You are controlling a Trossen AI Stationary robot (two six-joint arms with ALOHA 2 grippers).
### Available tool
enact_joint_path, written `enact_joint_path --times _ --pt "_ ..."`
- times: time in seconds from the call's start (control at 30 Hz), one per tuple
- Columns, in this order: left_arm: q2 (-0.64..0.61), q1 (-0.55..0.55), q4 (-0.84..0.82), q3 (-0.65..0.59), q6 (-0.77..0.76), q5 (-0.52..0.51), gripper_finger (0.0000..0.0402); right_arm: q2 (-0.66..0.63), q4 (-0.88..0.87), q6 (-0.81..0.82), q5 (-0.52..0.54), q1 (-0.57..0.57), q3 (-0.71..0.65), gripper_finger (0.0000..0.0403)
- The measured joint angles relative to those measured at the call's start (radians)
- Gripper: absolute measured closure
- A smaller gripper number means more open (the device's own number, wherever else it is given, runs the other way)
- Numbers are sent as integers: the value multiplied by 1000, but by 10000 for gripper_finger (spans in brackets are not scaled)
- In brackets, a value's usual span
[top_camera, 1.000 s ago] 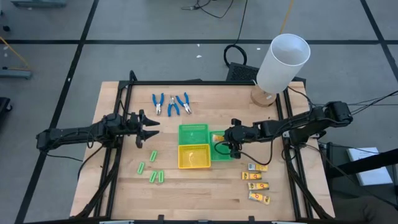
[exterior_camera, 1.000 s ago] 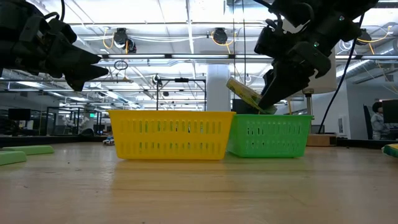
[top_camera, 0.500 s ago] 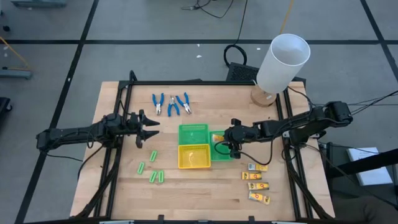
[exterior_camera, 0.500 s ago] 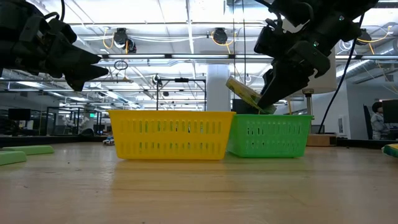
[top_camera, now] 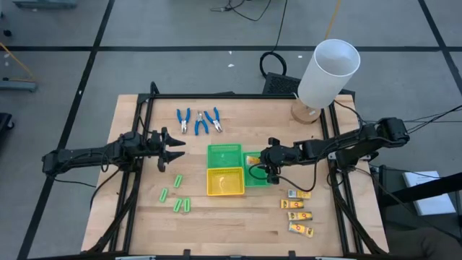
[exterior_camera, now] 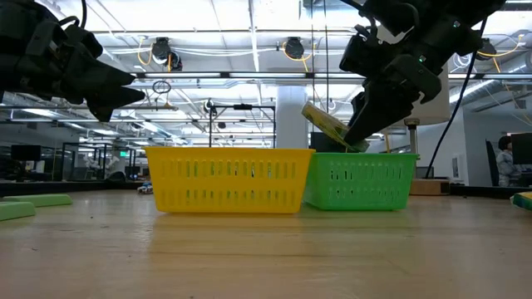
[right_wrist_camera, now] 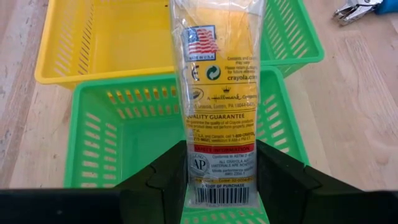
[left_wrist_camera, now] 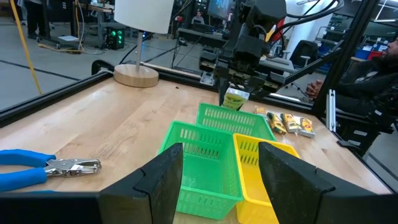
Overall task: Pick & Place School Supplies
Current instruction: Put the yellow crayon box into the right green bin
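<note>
The right end effector point(top_camera: 254, 165) is clamped on one yellow-orange packet point(right_wrist_camera: 217, 93), holding it above a small green tray point(right_wrist_camera: 87, 155) beside the yellow tray point(top_camera: 225, 181). The left end effector point(top_camera: 177, 149) hangs with fingers spread and nothing between them, over bare tabletop point(top_camera: 238, 224). Three blue-handled pliers point(top_camera: 198, 120) lie behind the trays. Green sticks point(top_camera: 176, 195) lie left of the yellow tray; four more packets point(top_camera: 298, 214) lie to its right.

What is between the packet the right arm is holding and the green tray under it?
Nothing visible. The right gripper holds the packet in its jaws directly over the open green tray, and the part of the tray below it looks bare. The left gripper waits off to the side.
</note>
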Motion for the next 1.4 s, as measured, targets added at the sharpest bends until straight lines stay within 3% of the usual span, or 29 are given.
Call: enact_joint_path --times 0.63,1.03,1.4 --pt "0 0 0 0 0 0 188 0 0 19 -1 0 0 241" --pt "0 0 0 0 0 0 188 0 -9 26 -1 0 0 169" --pt "0 0 0 0 0 0 188 -9 -10 -32 0 7 0 166"
